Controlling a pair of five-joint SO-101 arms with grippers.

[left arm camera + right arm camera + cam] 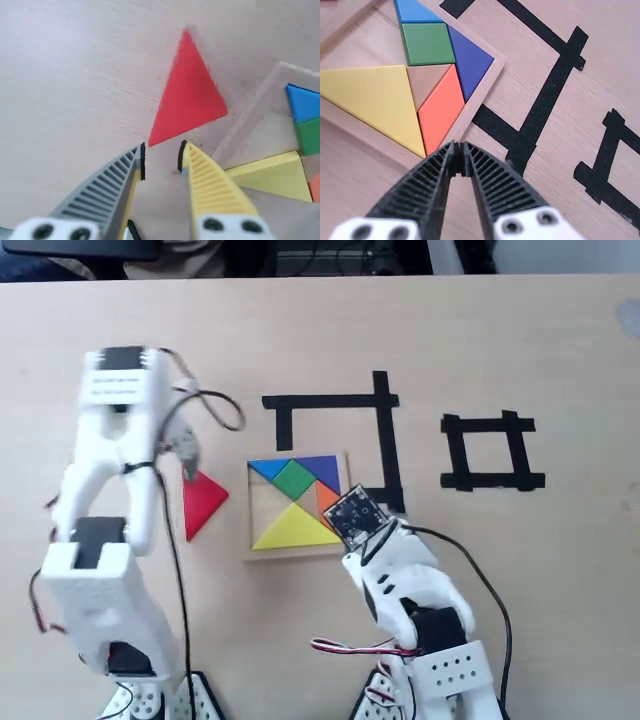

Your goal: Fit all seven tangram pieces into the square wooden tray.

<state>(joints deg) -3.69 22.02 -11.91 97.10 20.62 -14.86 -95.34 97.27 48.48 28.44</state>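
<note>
On the pale wooden table (520, 330) with black tape marks (383, 430), my left gripper (161, 157) is slightly open, empty, beside the red triangle (187, 95). My right gripper (459, 161) is closed, empty.

The left arm (100, 530) was stretched well forward from its base, with its wrist (120, 390) bent downward. Its jaws stood parted by a narrow gap, with nothing between them. The right arm (415, 590) was folded closer to its base and angled slightly toward the other arm, wrist tipped down. Its jaws were pressed together at the tips and gripped nothing.
</note>
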